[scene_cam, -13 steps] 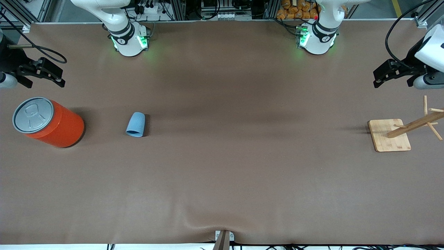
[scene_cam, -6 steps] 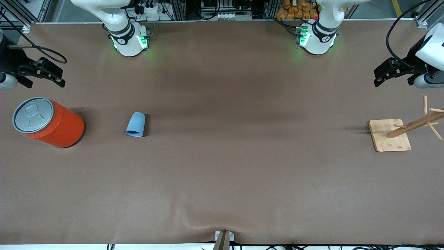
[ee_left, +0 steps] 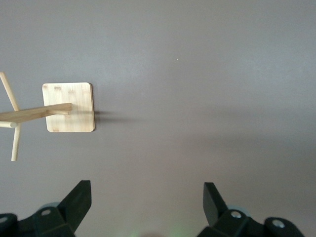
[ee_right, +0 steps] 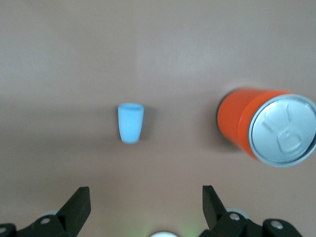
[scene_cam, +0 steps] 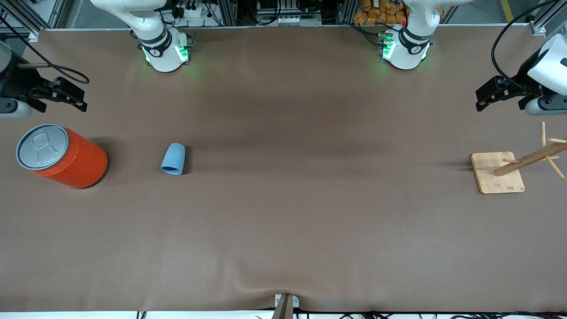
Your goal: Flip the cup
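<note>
**Right arm just nudged, cup not touched yet**

Front view: the right gripper (scene_cam: 66,98) has crept a little along the table's edge at its own end, jaws spread and empty; the left gripper (scene_cam: 487,95) waits over its end, also spread. The light-blue cup (scene_cam: 173,159) hasn't budged, on its side beside the orange can (scene_cam: 62,156), wooden mug tree (scene_cam: 514,166) well apart. Left wrist view: just the mug tree (ee_left: 59,111). Right wrist view: cup (ee_right: 131,122) ahead of the wide-apart fingers (ee_right: 79,205); looks like the approach is only starting.
</note>
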Robot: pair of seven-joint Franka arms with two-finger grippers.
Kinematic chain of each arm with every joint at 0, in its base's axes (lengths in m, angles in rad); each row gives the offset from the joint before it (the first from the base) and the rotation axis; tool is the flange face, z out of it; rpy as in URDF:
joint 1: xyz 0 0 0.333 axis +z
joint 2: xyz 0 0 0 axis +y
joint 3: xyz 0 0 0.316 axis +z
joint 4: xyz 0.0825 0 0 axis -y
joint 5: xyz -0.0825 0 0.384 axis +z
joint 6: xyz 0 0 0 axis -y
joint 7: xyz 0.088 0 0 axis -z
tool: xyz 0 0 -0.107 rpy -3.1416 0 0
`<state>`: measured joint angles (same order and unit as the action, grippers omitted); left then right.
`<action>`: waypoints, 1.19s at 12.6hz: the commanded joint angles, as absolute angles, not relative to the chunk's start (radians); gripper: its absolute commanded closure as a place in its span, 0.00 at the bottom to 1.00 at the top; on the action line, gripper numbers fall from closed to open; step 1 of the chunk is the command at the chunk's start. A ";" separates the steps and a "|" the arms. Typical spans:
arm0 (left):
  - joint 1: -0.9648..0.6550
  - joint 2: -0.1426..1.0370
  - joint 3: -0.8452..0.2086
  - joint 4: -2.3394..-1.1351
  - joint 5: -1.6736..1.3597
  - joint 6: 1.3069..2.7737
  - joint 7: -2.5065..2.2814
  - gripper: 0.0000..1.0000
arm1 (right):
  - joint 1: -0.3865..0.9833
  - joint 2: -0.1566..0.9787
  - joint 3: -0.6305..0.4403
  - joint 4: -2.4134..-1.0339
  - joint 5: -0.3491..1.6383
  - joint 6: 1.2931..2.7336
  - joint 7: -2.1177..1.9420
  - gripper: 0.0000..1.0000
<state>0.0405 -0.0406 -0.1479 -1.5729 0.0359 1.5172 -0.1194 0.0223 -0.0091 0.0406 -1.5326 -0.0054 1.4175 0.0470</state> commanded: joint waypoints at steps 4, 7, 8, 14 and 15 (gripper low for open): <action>0.052 -0.031 -0.152 -1.575 0.015 1.516 -0.103 0.00 | 0.050 0.017 0.054 -1.788 0.040 1.523 0.041 0.00; 0.048 -0.021 -0.153 -1.575 0.015 1.526 -0.103 0.00 | 0.106 0.008 0.054 -1.957 0.041 1.701 0.051 0.00; 0.045 -0.021 -0.153 -1.575 0.017 1.528 -0.103 0.00 | 0.106 0.011 0.054 -1.992 0.041 1.750 0.051 0.00; 0.052 -0.020 -0.153 -1.578 0.017 1.531 -0.100 0.00 | 0.207 0.032 0.054 -2.259 0.031 2.136 0.051 0.00; 0.052 -0.021 -0.153 -1.578 0.015 1.531 -0.085 0.00 | 0.207 0.063 0.054 -2.270 0.029 2.175 0.051 0.00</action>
